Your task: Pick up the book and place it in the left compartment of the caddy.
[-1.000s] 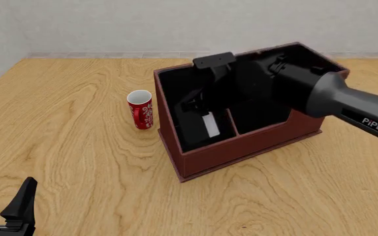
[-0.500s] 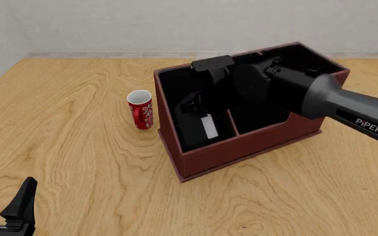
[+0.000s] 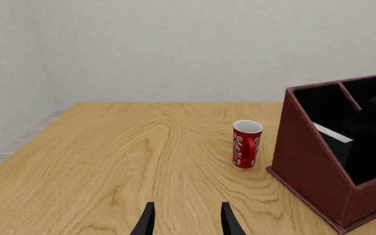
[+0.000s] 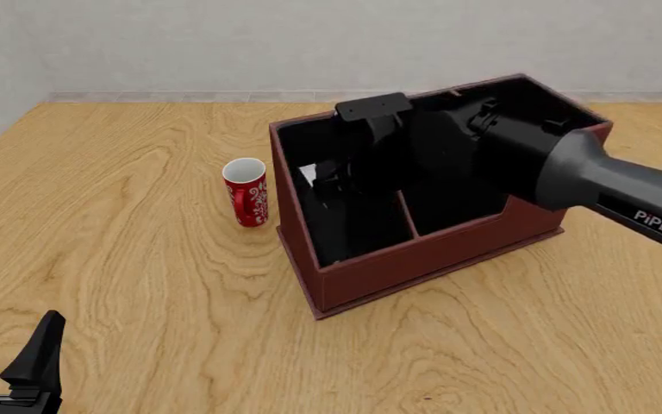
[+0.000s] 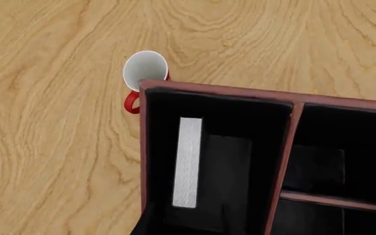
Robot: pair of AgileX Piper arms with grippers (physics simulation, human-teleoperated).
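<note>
Book (image 5: 187, 161), seen edge-on by its white pages, stood inside the left compartment (image 5: 240, 122) of the caddy (image 4: 423, 259). I could not tell my right gripper's (image 4: 337, 183) grasp above it. Left gripper (image 3: 186, 223) hovered open, empty. Mug (image 4: 245, 191) stood just beside the caddy.

— What does the right arm (image 4: 607, 177) look like?
— A thick dark-grey tube, white "PiPER" lettering, black boxy wrist.
— And the left gripper (image 4: 9, 366)?
— Matte black, two flat tapering fingers (image 3: 147, 223).
</note>
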